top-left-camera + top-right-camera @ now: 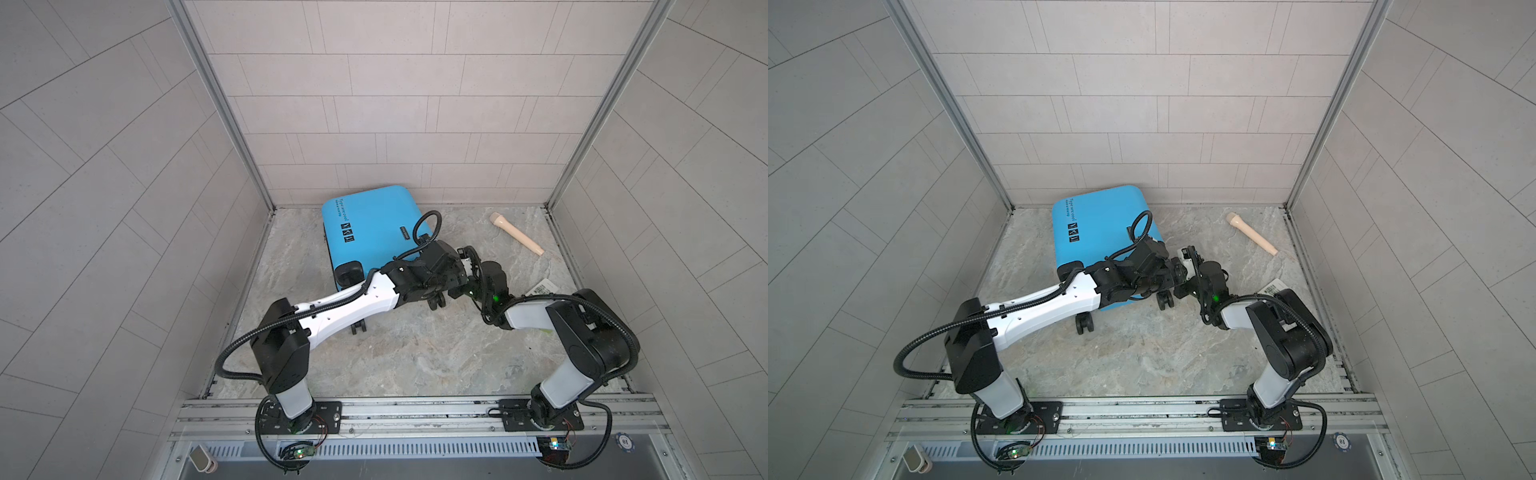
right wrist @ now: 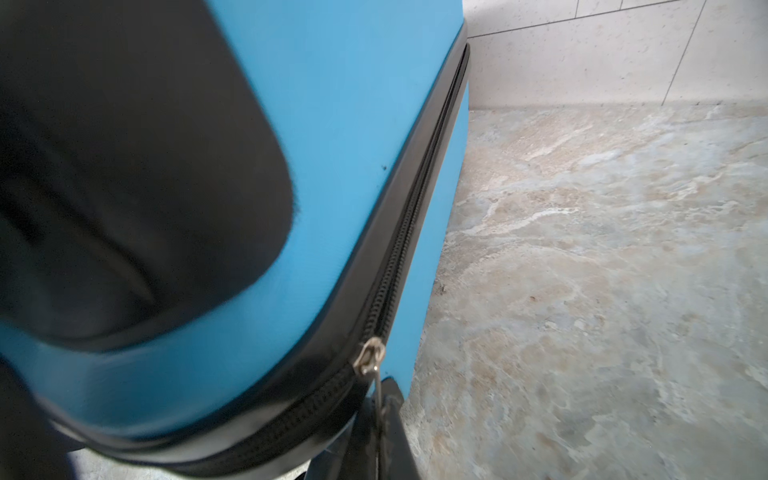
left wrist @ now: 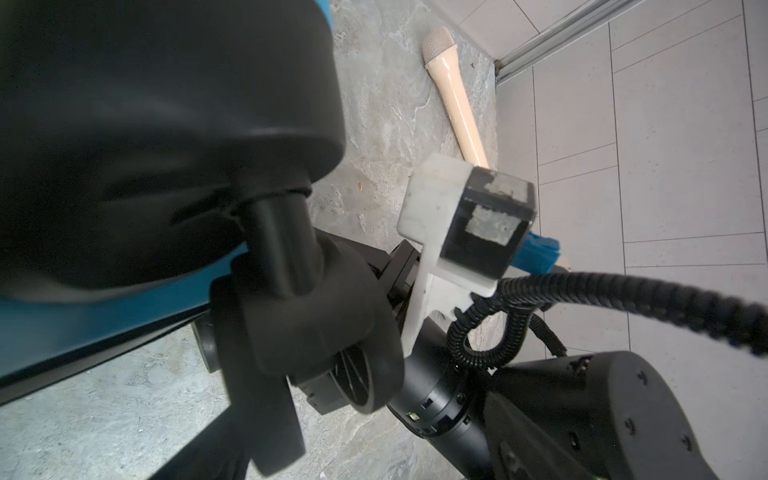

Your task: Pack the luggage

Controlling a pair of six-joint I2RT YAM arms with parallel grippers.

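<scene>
Nearest, on the metal rail (image 1: 415, 409) that carries both arm bases, a blue chip (image 1: 624, 441) reads "10"; further in, a white barcode label (image 1: 540, 286) lies on the marbled floor (image 1: 395, 357) beside the right forearm, its print too small to read. The luggage (image 1: 374, 232) lies flat, face up, left of centre at the back of the floor; its far end is close to the back wall (image 1: 395, 104) and its black wheels (image 1: 358, 327) point toward the rail. Its face carries the black words "Type are cool", a smaller line beneath that I cannot read, three small icons and a small dark badge.

Both arms stretch low and forward and meet at the luggage's near right corner — wrists crowded together, hiding that corner in both top views. The right gripper (image 2: 384, 432) is pinched tight on the metal zipper pull (image 2: 376, 382) hanging from the slider; the left gripper (image 1: 451, 280) sits by the corner wheel (image 3: 332, 353), and whether its jaws stand wide or narrow I cannot tell — the caster blocks its wrist view. Farthest right, well apart from the luggage, a cream microphone (image 1: 517, 233) lies on the floor.
</scene>
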